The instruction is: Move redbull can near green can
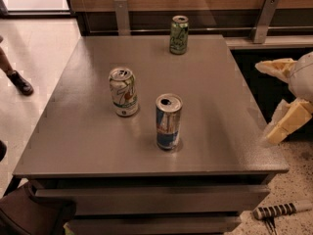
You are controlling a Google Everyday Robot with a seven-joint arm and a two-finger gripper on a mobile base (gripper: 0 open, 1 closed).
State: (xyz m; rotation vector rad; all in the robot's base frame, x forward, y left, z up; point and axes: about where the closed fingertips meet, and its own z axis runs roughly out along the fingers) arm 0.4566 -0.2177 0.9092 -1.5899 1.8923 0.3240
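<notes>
The redbull can (168, 122), slim, blue and silver, stands upright near the front middle of the grey table (215, 97). The green can (179, 35) stands upright at the table's far edge, well behind the redbull can. My gripper (275, 98) hangs off the table's right side, level with the redbull can and far to its right. Its two pale fingers (288, 124) are spread apart and hold nothing.
A wider white-silver can (123, 91) with a green-red logo stands left of and a little behind the redbull can. A wooden wall with metal brackets (264, 18) runs behind the table. A person's foot (19, 82) is on the floor at left. A striped tool (281, 210) lies on the floor at front right.
</notes>
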